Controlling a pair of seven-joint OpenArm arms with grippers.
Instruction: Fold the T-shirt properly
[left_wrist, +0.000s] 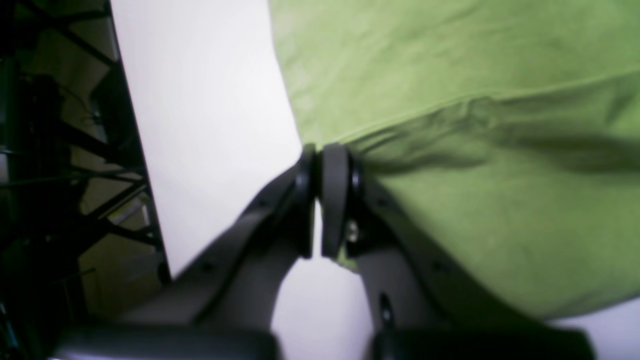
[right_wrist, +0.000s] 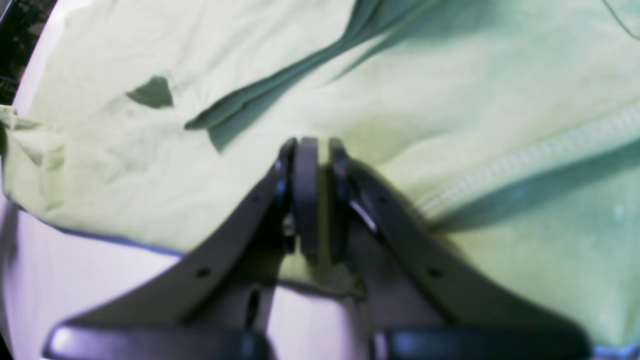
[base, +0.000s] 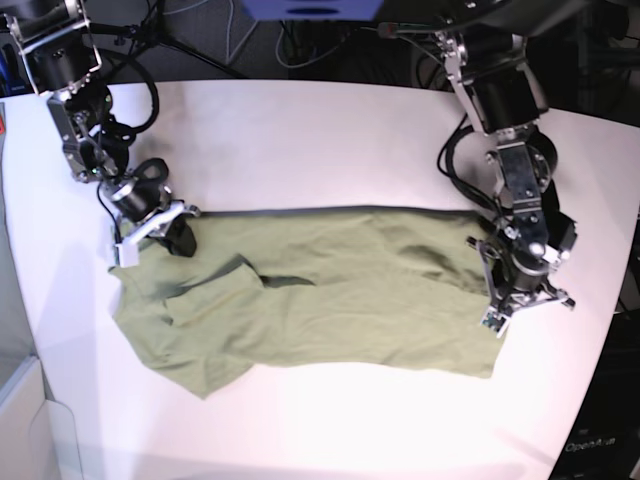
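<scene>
An olive-green T-shirt (base: 320, 290) lies spread across a white table (base: 330, 140), each end pinched in closed jaws: left gripper (left_wrist: 318, 150) and right gripper (right_wrist: 312, 142).

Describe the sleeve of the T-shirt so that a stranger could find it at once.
On the white table lies one green T-shirt, spread wide. Go to its end by the right gripper, at the left of the base view. The sleeve is the rumpled flap that juts toward the near edge.
</scene>
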